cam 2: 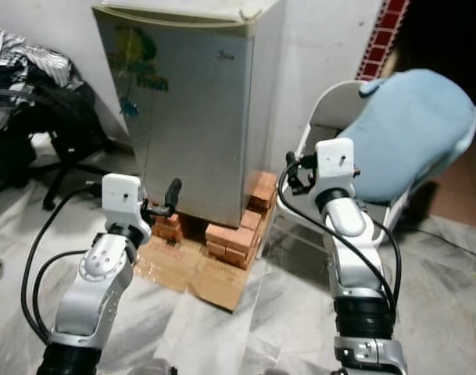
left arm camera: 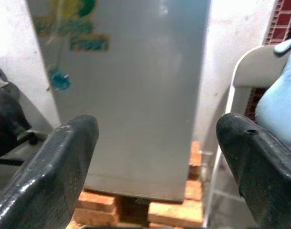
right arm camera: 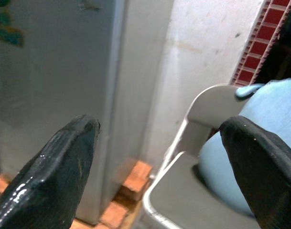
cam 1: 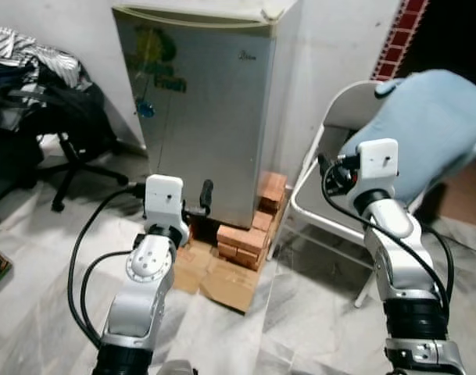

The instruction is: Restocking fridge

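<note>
A small silver fridge (cam 1: 202, 117) stands against the white wall with its door shut; a green logo and a blue sticker sit on the door. It rests on red bricks (cam 1: 249, 230). My left gripper (cam 2: 161, 203) is held low in front of the fridge's bottom edge, open, with nothing between its fingers (left arm camera: 64, 162). My right gripper (cam 2: 296, 173) is raised to the right of the fridge, beside a white folding chair (cam 1: 331, 117). It is open and empty too, its fingers (right arm camera: 64, 167) spread wide.
A light-blue cushion (cam 1: 433, 133) lies on the folding chair. Flattened cardboard (cam 1: 222, 281) lies on the marble floor before the bricks. A black office chair (cam 1: 66, 148) piled with clothes stands at the left.
</note>
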